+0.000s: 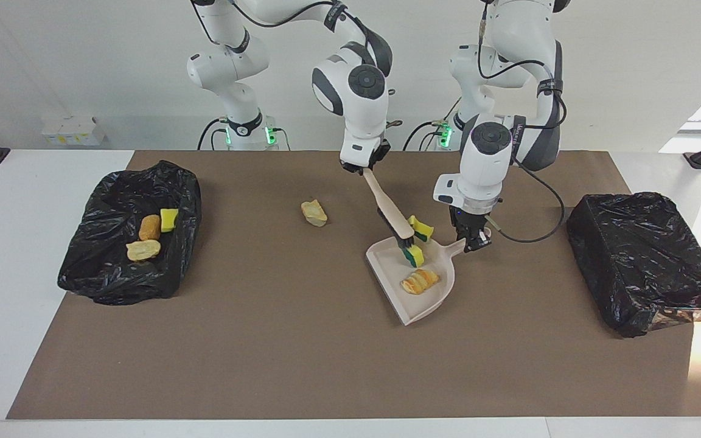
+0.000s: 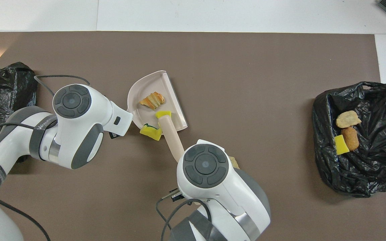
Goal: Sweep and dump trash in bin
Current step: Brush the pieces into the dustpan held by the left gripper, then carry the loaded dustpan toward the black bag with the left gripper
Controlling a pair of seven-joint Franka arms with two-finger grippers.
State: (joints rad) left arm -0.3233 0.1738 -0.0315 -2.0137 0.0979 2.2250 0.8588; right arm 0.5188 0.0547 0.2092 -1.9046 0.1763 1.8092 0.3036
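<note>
A beige dustpan (image 1: 412, 304) (image 2: 142, 83) sits mid-mat, and my left gripper (image 1: 471, 241) is shut on its handle. Inside lie an orange-brown bread piece (image 1: 420, 281) (image 2: 152, 99) and a yellow-green sponge (image 1: 414, 256) (image 2: 163, 114) under the brush bristles. Another yellow sponge (image 1: 421, 229) (image 2: 150, 131) rests at the pan's edge nearer the robots. My right gripper (image 1: 362, 168) is shut on the beige brush (image 1: 388, 205) (image 2: 172, 138), which slants down into the pan. One tan lump (image 1: 314, 213) (image 2: 235, 163) lies loose on the mat toward the right arm's end. The bin (image 1: 89, 258) (image 2: 364, 174) holds three trash pieces.
A second box wrapped in black bag (image 1: 642, 261) (image 2: 5, 90) stands at the left arm's end of the brown mat. In the overhead view both wrists cover the grippers. Open mat stretches between the dustpan and the bin.
</note>
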